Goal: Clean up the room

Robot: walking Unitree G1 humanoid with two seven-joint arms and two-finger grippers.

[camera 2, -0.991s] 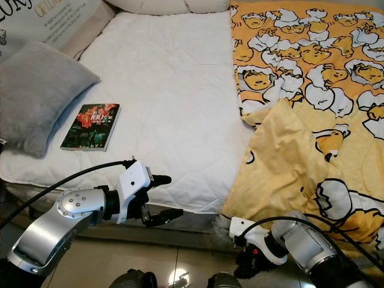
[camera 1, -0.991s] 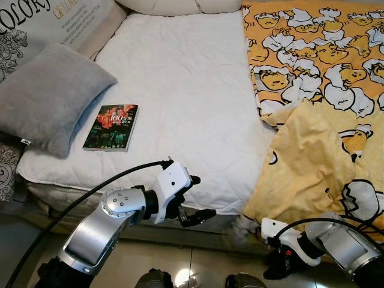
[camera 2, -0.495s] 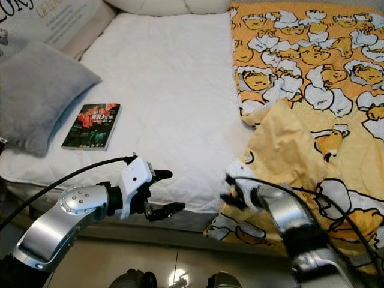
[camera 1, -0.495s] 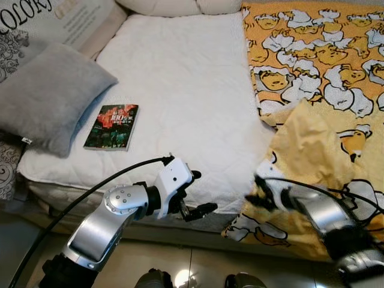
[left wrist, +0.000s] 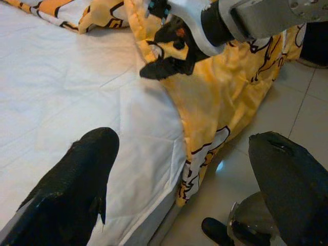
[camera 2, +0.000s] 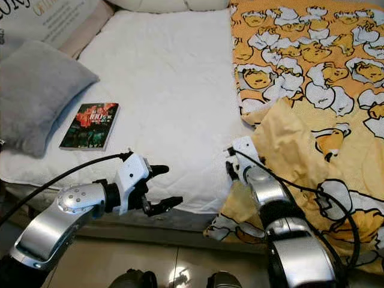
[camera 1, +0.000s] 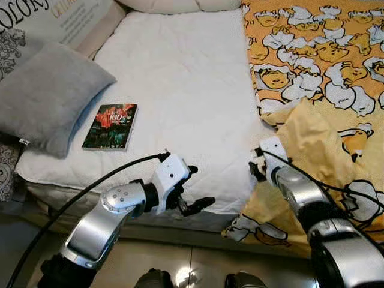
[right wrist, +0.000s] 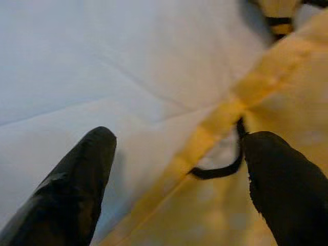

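Right hand hovers with fingers spread over the yellow blanket edge, at four o'clock on the bed, likely lining up a grab. Left hand, also spread, waits at six o'clock. Book lies at nine.

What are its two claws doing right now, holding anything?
Left end effector: open, empty, by the mattress edge.
Right end effector: open, straddling the yellow blanket's edge, not yet gripping it.

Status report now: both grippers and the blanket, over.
Right gripper open at the blanket edge, nothing gripped. Left gripper open, empty, at the mattress front edge. Book lies clear.
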